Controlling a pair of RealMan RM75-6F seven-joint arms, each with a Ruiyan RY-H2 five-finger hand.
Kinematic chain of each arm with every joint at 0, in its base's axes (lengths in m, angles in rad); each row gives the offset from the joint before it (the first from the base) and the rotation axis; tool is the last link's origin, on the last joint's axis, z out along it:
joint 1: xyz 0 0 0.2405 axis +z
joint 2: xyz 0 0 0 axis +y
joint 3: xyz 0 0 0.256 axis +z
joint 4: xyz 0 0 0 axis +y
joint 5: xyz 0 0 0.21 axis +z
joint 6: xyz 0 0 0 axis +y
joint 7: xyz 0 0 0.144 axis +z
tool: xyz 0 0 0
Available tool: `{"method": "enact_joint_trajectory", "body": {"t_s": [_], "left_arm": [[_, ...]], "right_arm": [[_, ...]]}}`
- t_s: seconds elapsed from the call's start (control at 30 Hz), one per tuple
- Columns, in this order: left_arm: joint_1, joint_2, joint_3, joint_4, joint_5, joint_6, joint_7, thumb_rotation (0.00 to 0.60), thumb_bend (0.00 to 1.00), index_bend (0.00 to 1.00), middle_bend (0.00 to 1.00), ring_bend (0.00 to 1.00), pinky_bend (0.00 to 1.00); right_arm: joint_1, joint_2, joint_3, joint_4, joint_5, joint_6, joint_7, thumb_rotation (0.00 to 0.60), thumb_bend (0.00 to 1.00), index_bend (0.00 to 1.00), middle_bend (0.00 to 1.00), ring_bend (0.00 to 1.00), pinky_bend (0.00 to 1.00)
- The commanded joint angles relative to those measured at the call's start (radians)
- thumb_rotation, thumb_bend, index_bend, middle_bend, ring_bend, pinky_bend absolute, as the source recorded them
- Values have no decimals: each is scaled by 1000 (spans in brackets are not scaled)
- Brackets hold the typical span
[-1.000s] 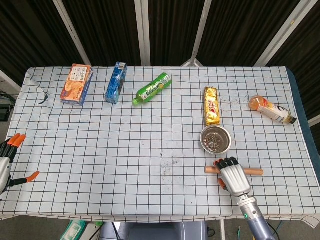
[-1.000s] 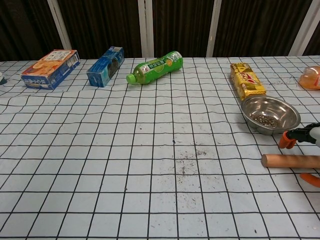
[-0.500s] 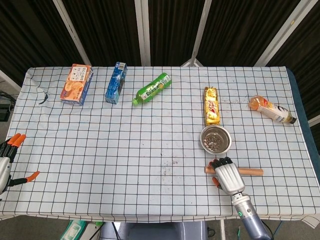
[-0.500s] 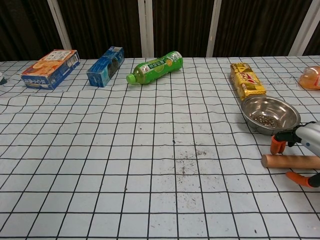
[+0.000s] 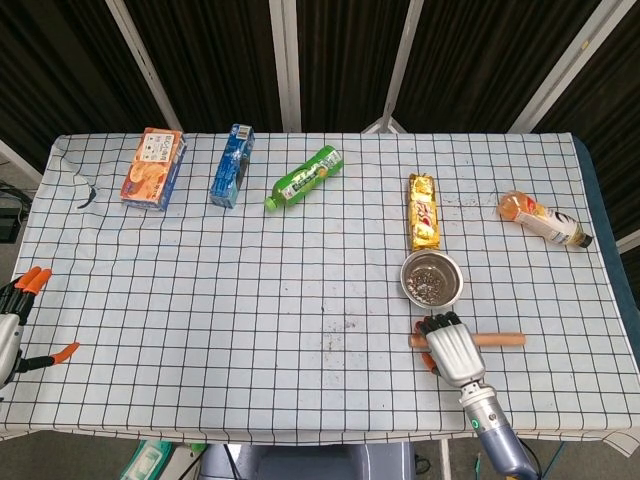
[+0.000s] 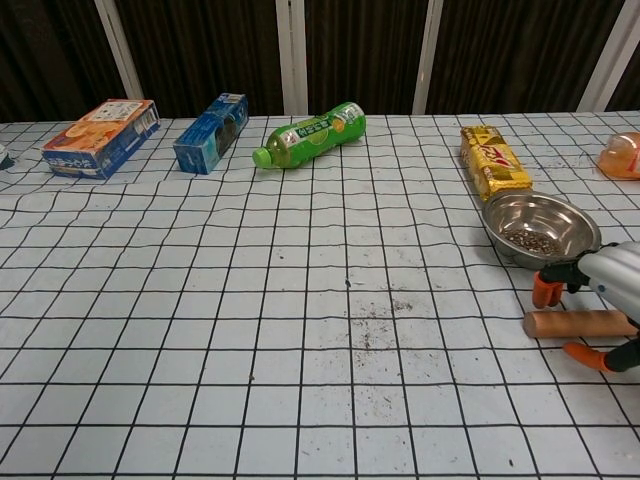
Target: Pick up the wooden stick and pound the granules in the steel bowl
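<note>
1. Right hand sits palm-down over the wooden stick, near the stick's left end. Its fingers curl down on the far side and the thumb shows on the near side, so it straddles the stick, but I honestly can't tell if it's actually clamped on it.
2. Stick is lying flat on the worktop, running left-right, just in front of the steel bowl. Most of its right part pokes out past the hand.
3. Bowl is upright with a small heap of dark granules in the bottom. It's apart from the stick, near the fingertips.
4. Left hand is way off at the left edge of the worktop, fingers spread and holding nothing.
5. Other stuff along the back: orange box, blue carton, green bottle on its side, yellow snack pack just behind the bowl, and a pale orange bottle lying far right.
6. Some dark specks are scattered on the checked cloth mid-worktop.
</note>
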Motion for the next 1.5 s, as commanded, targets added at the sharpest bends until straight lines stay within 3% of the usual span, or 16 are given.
{"method": "enact_joint_trajectory", "body": {"t_s": [0.03, 0.43, 0.67, 1.0, 1.5], "left_arm": [[0, 0, 1, 0, 0, 0, 0, 600, 37, 0, 0, 0, 0], [0, 0, 0, 2, 0, 1, -1, 600, 37, 0, 0, 0, 0], [0, 0, 0, 2, 0, 0, -2, 600, 37, 0, 0, 0, 0], [1, -2, 1, 3, 4, 5, 2, 600, 37, 0, 0, 0, 0], [3, -5, 2, 1, 6, 9, 10, 600, 37, 0, 0, 0, 0]], "right_arm": [[2, 0, 1, 0, 6, -5, -5, 600, 360, 416, 408, 357, 314], [8, -3, 2, -4, 25, -17, -15, 600, 485, 481, 443, 377, 314], [8, -2, -1, -3, 28, -17, -15, 600, 498, 535, 478, 403, 314], [4, 6, -17, 14, -22, 22, 32, 600, 547, 670, 587, 511, 542], [-11, 80, -13, -61, -72, 99, 174, 600, 563, 719, 626, 549, 552]]}}
